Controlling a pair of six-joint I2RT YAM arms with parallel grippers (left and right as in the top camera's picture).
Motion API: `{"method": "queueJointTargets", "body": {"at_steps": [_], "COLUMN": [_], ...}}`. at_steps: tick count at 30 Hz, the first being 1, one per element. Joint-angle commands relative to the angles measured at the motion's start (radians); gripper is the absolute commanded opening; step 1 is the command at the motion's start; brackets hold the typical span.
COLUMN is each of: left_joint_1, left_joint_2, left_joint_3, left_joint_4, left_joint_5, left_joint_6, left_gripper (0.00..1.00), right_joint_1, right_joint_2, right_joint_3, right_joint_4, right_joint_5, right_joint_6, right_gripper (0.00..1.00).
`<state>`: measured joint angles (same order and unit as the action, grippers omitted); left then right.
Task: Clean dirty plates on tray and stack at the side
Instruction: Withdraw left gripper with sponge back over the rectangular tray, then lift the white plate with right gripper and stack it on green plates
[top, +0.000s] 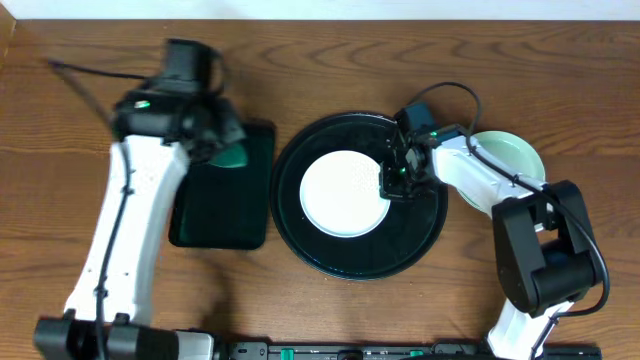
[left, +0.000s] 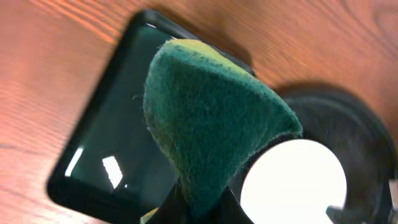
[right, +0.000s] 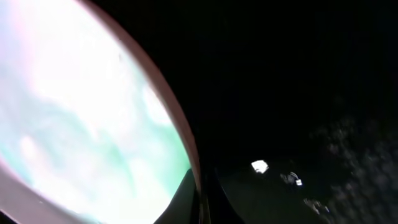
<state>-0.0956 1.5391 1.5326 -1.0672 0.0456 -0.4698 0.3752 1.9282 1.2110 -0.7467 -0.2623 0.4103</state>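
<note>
Putting the sponge down comes next: right claw (top: 393, 185) pinches the plate (top: 340, 195) on the tray (top: 420, 240), and left claw (left: 199, 208) (clamping the sponge (left: 211, 118)) is over the rectangular tray.

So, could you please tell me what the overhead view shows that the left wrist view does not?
Only overhead: a second plate on the table to the right of the round tray, and the right end effector at the rim of the white plate on that tray. Only left wrist: the yellow backing of the green sponge, and the left end effector pinching it. Both: the rectangular tray, the round tray and the white plate.
</note>
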Motion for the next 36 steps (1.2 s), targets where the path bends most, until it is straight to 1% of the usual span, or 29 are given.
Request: {"method": "queueJointTargets", "body": {"at_steps": [1,6,10,15,16,20,23,27,32,35,36], "left_joint_1": [0.065,0.084,0.084,0.084,0.084,0.084,0.084,0.084,0.084,0.084,0.084], "left_joint_2": [0.013,0.030,0.043,0.047,0.047,0.047,0.047,0.047,0.047,0.047,0.047], "left_joint_3": [0.002,-0.021,-0.032,-0.035,-0.035,-0.035,-0.035,-0.035,-0.035,-0.035,-0.035], "left_joint_4": [-0.012,-0.008,-0.005,-0.002,-0.001,-0.001,-0.001,0.000,-0.001,0.000,-0.001], "left_joint_5": [0.004,0.003,0.002,-0.005,-0.005,-0.005,-0.005,-0.005,-0.005,-0.005,-0.008], "left_joint_6": [0.032,0.032,0.032,0.032,0.032,0.032,0.032,0.032,0.032,0.032,0.032], "left_gripper": [0.07,0.07,0.07,0.07,0.07,0.07,0.07,0.07,0.07,0.07,0.07], "right_joint_1": [0.057,0.175,0.269,0.395,0.440,0.528,0.587,0.645,0.663,0.656,0.645], "right_joint_2": [-0.125,-0.266,-0.351,-0.401,-0.401,-0.400,-0.400,-0.400,-0.400,-0.400,-0.400], "right_joint_3": [0.064,0.093,0.093,0.093,0.093,0.093,0.093,0.093,0.093,0.093,0.093], "right_joint_4": [-0.080,-0.156,-0.171,-0.166,-0.163,-0.154,-0.154,-0.154,-0.153,-0.150,-0.151], "right_joint_5": [0.289,0.693,0.944,1.237,1.326,1.455,1.600,1.680,1.667,1.578,1.486], "right_joint_6": [-0.038,-0.037,-0.038,-0.049,-0.066,-0.151,-0.173,-0.193,-0.203,-0.175,-0.174], "right_gripper": [0.01,0.01,0.01,0.01,0.01,0.01,0.01,0.01,0.01,0.01,0.01]}}
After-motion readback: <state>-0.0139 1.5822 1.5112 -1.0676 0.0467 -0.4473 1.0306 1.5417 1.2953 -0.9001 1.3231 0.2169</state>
